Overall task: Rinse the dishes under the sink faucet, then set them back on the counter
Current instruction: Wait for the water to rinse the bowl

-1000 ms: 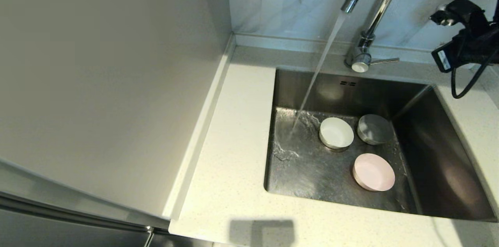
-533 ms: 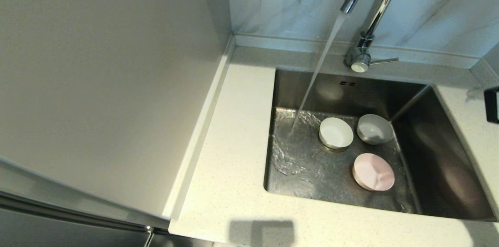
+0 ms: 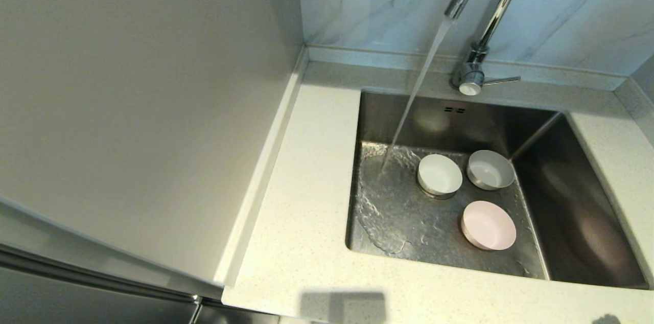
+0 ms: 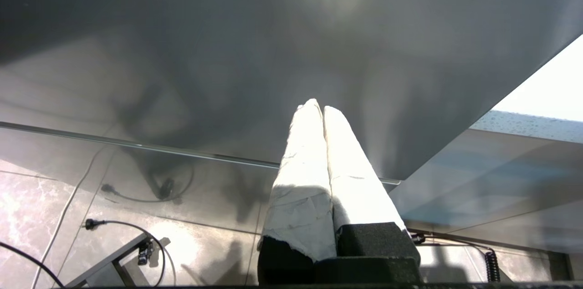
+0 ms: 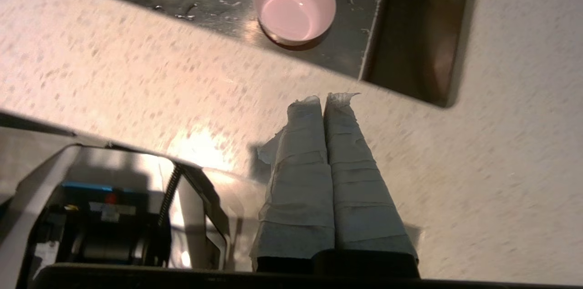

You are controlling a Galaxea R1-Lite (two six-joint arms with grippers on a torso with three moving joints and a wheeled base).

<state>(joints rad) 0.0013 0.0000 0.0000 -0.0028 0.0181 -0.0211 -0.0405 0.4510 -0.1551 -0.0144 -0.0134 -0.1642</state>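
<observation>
- At the right of our head view, the counter (image 3: 311, 201) wraps the sink (image 3: 577, 222), which catches the faucet (image 3: 472, 66) stream falling toward 9 o'clock of the dishes.
- All three bowls sit upright inside for rinsing: white bowl (image 3: 439, 175), grey bowl (image 3: 490, 169) at its 3 o'clock, pink bowl (image 3: 488, 225) at 5.
- Our right gripper (image 5: 324, 97) (fingers pressed together, empty) hangs over the front counter; our left gripper (image 4: 317, 106), likewise closed on nothing, is parked below.

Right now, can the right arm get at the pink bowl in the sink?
Probably yes: the pink bowl sits uncovered and apart from the others, nothing above it. The right gripper is shut over the counter, so it must open first.
</observation>
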